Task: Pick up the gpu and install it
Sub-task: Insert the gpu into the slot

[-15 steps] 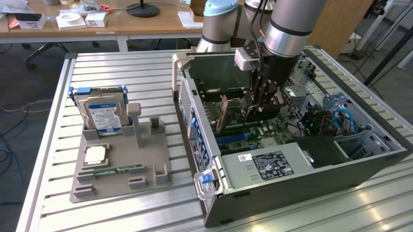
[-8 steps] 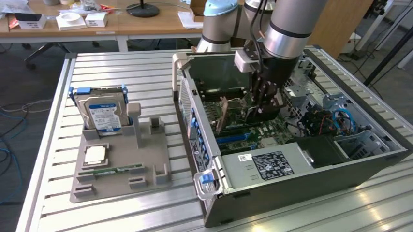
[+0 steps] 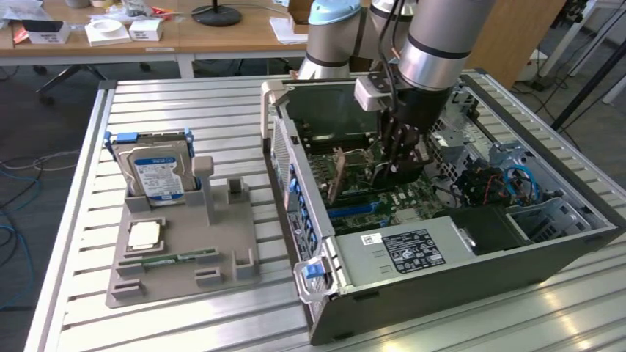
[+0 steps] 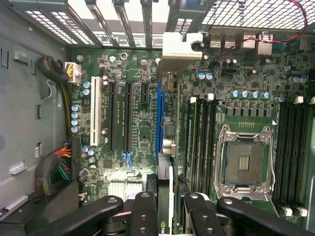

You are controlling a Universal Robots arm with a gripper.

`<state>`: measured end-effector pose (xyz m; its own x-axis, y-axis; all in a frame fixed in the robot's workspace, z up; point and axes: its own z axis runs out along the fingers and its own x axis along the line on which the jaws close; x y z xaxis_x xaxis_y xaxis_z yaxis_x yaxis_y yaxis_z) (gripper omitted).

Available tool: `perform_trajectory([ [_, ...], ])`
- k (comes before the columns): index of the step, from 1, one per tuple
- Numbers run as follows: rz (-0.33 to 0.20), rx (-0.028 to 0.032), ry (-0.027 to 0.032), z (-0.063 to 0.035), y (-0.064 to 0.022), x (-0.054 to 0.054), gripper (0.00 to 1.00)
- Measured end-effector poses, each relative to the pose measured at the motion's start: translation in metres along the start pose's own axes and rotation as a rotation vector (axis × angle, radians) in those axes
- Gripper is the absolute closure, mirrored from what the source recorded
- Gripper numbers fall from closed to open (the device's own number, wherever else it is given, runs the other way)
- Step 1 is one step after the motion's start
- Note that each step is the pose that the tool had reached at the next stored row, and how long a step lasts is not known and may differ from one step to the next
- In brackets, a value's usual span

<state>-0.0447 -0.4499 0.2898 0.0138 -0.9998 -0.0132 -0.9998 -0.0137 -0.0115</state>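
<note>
Gripper (image 4: 170,212) first: its fingers (image 4: 142,211) were pressed in on the gpu (image 4: 169,177) from both sides, pinching the card edge-up, deep inside the open computer case (image 3: 470,271) on the slatted table (image 3: 88,220). The card hung lengthwise over the long blue slot (image 4: 158,118) on the motherboard (image 4: 133,142), its pale end bracket (image 4: 181,51) up against the rear wall of the case where the slot covers (image 4: 123,19) were. Whether its contacts had already entered the slot I could not tell from where I stood.

To my eye the job at that point was all alignment. The card wanted to be parallel to the blue slot and plumb, not leaning toward the memory slots (image 4: 202,132) just beside it, and the bracket had to drop cleanly into its opening in the rear wall rather than catch on the edge. Any push, I judged, should go straight down and evenly, since the grip sat near one end and could rock the far end up. The cable bundle (image 4: 56,169) lay well apart and looked no trouble. Off in the holder (image 3: 176,275), the hard drive (image 3: 157,172) and memory stick (image 3: 181,258) sat untouched.
</note>
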Motion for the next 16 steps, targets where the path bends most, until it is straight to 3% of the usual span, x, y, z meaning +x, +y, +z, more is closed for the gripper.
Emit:
perform_trajectory([
  [16, 0.0, 0.0019, 0.0001, 0.0005, 0.0015, 0.0039, 0.74],
])
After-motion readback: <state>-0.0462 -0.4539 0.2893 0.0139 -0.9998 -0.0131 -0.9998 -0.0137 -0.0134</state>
